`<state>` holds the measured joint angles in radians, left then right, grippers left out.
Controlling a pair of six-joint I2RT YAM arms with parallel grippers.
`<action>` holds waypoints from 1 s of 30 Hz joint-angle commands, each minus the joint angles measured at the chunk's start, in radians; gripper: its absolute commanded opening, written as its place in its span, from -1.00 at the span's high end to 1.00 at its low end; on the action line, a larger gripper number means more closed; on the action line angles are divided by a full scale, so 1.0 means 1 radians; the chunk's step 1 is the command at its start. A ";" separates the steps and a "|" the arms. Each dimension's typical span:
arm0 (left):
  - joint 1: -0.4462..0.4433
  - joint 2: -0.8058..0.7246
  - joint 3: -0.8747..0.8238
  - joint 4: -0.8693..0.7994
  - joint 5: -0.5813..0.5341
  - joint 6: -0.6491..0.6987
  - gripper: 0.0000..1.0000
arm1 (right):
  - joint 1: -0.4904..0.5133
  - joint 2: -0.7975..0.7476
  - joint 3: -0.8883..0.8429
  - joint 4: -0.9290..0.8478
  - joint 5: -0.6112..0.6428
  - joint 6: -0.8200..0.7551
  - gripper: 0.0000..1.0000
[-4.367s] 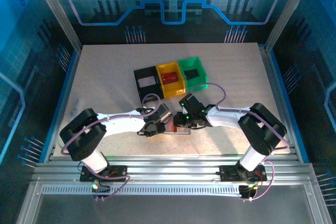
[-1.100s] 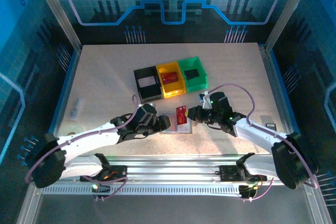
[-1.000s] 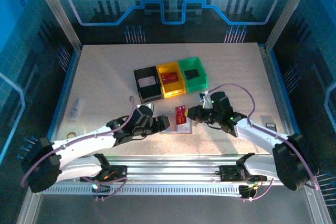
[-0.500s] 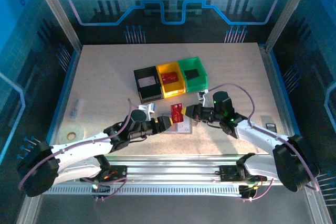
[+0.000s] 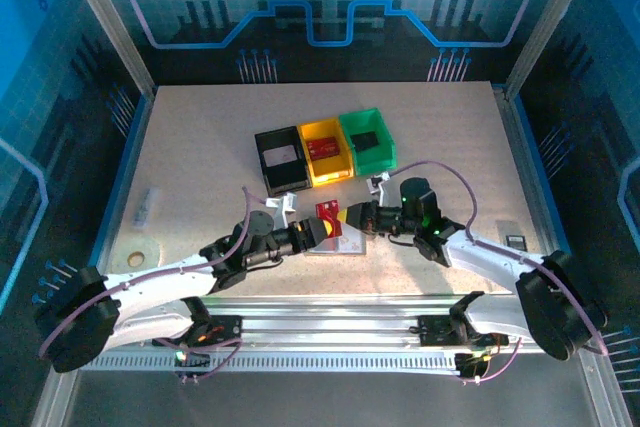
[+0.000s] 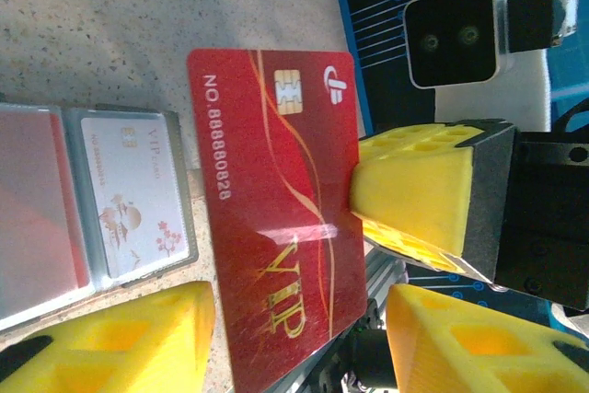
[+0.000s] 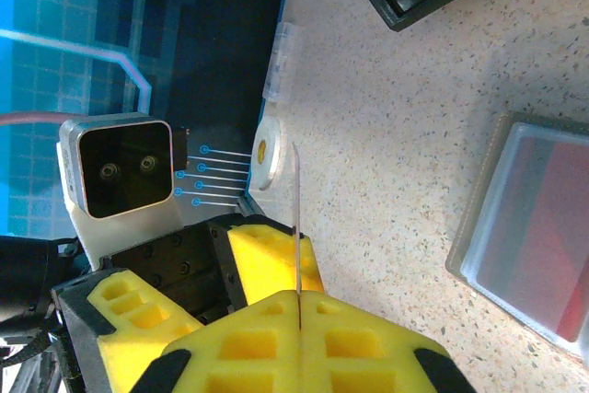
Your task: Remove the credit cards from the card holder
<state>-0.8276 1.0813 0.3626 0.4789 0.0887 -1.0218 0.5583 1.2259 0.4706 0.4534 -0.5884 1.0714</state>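
Red card [image 5: 327, 212] now up off holder [image 5: 345, 240], pinched in right gripper [image 5: 350, 215]. Left gripper [image 5: 312, 230] has moved in, jaws half-wide, narrowing around it, no grip yet: likely handover. 1 white card [image 6: 133, 195] still sleeved.

The thin red plastic credit card [image 6: 276, 227] bore gold swirls. The flat white plastic card [image 6: 133, 195] showed reddish blossoms.
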 commanded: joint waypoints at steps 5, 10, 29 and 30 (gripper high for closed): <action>0.005 -0.011 -0.025 0.059 0.013 -0.012 0.08 | 0.021 0.000 -0.004 0.050 -0.016 0.001 1.00; 0.005 -0.023 -0.036 0.064 0.005 -0.014 0.27 | 0.035 0.018 -0.004 0.061 -0.027 0.000 1.00; 0.005 -0.083 -0.085 0.070 -0.028 -0.024 0.56 | 0.063 0.039 0.001 0.029 -0.013 -0.050 1.00; 0.005 -0.087 -0.087 0.072 -0.030 -0.024 0.58 | 0.065 0.041 0.002 0.030 -0.014 -0.051 1.00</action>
<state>-0.8276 1.0180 0.2890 0.5072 0.0788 -1.0466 0.6090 1.2522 0.4706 0.4820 -0.5922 1.0458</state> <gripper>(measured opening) 0.220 0.041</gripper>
